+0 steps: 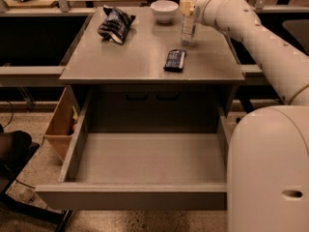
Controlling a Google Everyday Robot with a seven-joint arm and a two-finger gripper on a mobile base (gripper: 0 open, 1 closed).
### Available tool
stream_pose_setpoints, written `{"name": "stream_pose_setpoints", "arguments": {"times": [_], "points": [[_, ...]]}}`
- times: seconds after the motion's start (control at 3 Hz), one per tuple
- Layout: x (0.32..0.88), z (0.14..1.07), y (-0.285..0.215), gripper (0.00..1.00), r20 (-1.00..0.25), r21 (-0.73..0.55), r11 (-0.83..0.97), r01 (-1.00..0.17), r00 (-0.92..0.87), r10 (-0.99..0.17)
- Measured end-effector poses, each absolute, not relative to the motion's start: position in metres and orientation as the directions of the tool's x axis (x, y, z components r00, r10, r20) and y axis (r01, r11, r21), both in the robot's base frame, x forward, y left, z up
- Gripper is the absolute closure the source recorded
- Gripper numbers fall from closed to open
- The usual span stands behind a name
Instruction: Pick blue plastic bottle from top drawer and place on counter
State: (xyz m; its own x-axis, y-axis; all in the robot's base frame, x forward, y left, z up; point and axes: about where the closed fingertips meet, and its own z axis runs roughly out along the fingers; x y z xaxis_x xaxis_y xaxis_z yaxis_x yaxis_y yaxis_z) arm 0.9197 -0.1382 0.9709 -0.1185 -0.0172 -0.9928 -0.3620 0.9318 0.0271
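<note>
1. Labels and writing
- The bottle point(188, 30) carries a pale label with dark print. The print cannot be read.
- The crumpled dark bag point(116, 24) shows light markings. No word on it is legible.
- The flat dark packet point(175, 60) shows faint light print, also illegible.

2. Containers and contents
- The top drawer point(130, 197) is pulled out below the front edge of the worktop point(140, 57). Its grey floor is visible from side wall to side wall and from the front panel back to the cabinet.
- The white bowl point(164, 9) stands at the back edge of the worktop, between the bag and the bottle. Its contents cannot be determined from this angle.
- The bottle is clear plastic. Its fill level cannot be determined.
- A cardboard box point(60, 124) stands on the floor against the left side of the cabinet, beside the open drawer. Only a small part of its interior shows.

3. Positions on the worktop
- Bottle: upright right of centre, about midway between back and front, resting on the surface, just right of the bowl and apart from it.
- Bag: near the back left corner.
- Packet: right of centre, between the bottle and the front edge, apart from both.

4. Gripper
- The gripper point(186, 8) is at the top of the bottle, reaching in from the right over the back right corner. It covers the neck area.
- The gripper is clamped on the bottle.
</note>
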Motion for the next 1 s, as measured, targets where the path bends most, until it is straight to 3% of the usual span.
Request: {"name": "stream_pose_setpoints", "arguments": {"times": [0.33, 0.67, 1.0], "points": [[0.9207, 0.9518, -0.1340, 1.00, -0.993, 0.030, 0.941, -0.338, -0.115, -0.010], [0.9207, 0.9521, -0.1341, 0.83, -0.993, 0.030, 0.941, -0.338, -0.115, -0.010], [0.9207, 0.9521, -0.1340, 0.51, -0.993, 0.030, 0.941, -0.338, -0.115, -0.010]]}}
